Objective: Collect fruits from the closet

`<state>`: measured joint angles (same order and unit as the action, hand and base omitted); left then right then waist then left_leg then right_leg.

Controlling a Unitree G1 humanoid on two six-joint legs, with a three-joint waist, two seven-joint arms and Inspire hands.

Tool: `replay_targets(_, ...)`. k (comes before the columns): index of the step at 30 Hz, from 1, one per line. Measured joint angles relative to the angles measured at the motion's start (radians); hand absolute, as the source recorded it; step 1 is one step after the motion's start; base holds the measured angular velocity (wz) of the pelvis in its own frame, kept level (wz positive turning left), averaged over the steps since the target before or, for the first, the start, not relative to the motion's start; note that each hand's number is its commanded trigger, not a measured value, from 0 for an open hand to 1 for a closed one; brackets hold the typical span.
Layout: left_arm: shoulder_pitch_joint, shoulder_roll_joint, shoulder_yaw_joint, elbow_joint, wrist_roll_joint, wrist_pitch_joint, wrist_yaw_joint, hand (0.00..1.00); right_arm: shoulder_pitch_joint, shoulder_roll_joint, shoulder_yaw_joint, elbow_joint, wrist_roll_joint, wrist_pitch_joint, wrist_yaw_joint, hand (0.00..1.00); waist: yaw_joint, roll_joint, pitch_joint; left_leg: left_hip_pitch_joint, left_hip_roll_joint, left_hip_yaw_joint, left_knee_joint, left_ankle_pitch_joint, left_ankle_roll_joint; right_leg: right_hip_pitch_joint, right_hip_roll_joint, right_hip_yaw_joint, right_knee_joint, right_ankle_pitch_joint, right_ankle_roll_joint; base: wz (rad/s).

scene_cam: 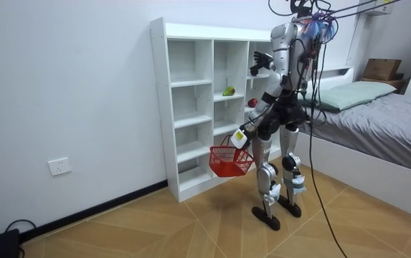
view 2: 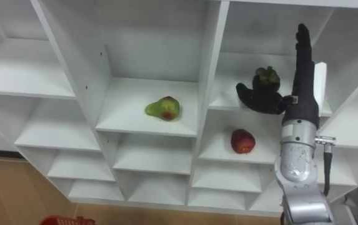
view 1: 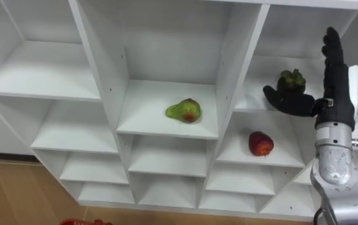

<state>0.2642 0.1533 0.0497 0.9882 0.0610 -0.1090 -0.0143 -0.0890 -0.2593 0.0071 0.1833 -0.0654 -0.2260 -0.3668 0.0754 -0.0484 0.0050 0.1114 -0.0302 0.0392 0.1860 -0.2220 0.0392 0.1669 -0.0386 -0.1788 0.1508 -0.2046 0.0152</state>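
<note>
The right hand (view 1: pixel 330 94) is up inside the upper compartment of the closet's right-hand column. It's spread open, not clenched: the fingers point straight up and the thumb sticks out sideways toward the middle of the closet. The dark round fruit (view 1: pixel 291 80) with the green top sits on that shelf, right in the crook between thumb and fingers. I can't tell whether the thumb is actually touching it or just beside it. Either way nothing is wrapped around the fruit, so I'd call this lining up for a grab, not a grab. The wide spread makes sense to me, since the hand needs room to get around a round fruit before closing.

One shelf down in the same column there's a red apple (view 1: pixel 260 144), sitting free. A green pear with a red blush (view 1: pixel 183 111) lies in the middle column, on the shelf between those two levels. So all three fruits are on the shelves of the closet (view 1: pixel 97 56), none collected as far as I can see.

In the room view the robot stands right up at the closet with its right arm raised. The red basket (scene_cam: pixel 228 161) hangs low in front of it at the left hand (scene_cam: pixel 239 136). It's too small there for me to tell how that hand grips it. Parking the basket down there looks handy, because the fruit only has to come down and drop in.
</note>
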Motion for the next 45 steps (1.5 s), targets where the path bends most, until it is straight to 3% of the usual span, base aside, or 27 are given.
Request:
replay_targets(5, 0.000, 0.000, 0.000, -0.004, -0.001, 0.012, 0.001, 1.00, -0.017, 0.000, 0.001, 0.004, -0.003, 0.011, 0.002, 0.00, 0.006, -0.001, 0.0043, -0.007, -0.001, -0.015, 0.005, 0.000, 0.000, 0.006, -0.001, -0.019, 0.000, 0.000, 0.000, 0.10)
replay_targets(11, 0.007, 0.000, 0.004, -0.018, 0.000, 0.038, 0.002, 1.00, -0.017, 0.000, 0.001, 0.015, -0.003, 0.055, 0.022, 0.00, 0.009, -0.003, 0.0039, -0.016, -0.001, -0.022, 0.010, 0.000, 0.000, 0.005, -0.001, -0.030, 0.000, 0.000, 0.000, 0.06)
replay_targets(15, 0.009, 0.002, 0.005, -0.018, 0.000, 0.046, 0.002, 1.00, -0.017, 0.000, 0.001, 0.015, -0.002, 0.057, 0.040, 0.00, 0.010, -0.006, 0.0019, -0.017, -0.001, -0.022, 0.009, 0.000, 0.000, 0.003, -0.001, -0.033, 0.000, 0.000, 0.000, 0.00)
replay_targets(23, 0.011, 0.009, 0.005, -0.018, 0.000, 0.077, 0.001, 1.00, -0.061, -0.010, 0.011, 0.142, 0.065, 0.097, 0.100, 0.00, 0.012, -0.012, -0.0011, -0.014, -0.001, -0.025, 0.013, 0.000, 0.000, 0.002, -0.005, -0.039, 0.000, 0.000, 0.000, 0.00)
replay_targets(28, 0.013, 0.010, 0.005, -0.019, 0.000, 0.098, 0.001, 1.00, -0.062, -0.017, 0.011, 0.189, 0.075, 0.100, 0.121, 0.00, 0.011, -0.012, -0.0007, -0.015, -0.001, -0.025, 0.017, 0.001, 0.000, 0.004, -0.006, -0.043, 0.000, 0.000, 0.000, 0.00)
replay_targets(45, 0.013, 0.010, 0.005, -0.019, 0.000, 0.101, 0.002, 1.00, -0.063, -0.021, 0.009, 0.207, 0.063, 0.091, 0.127, 0.00, 0.004, -0.003, 0.0001, -0.019, -0.002, -0.029, 0.019, 0.000, 0.000, 0.007, -0.005, -0.043, 0.001, 0.001, 0.000, 0.00)
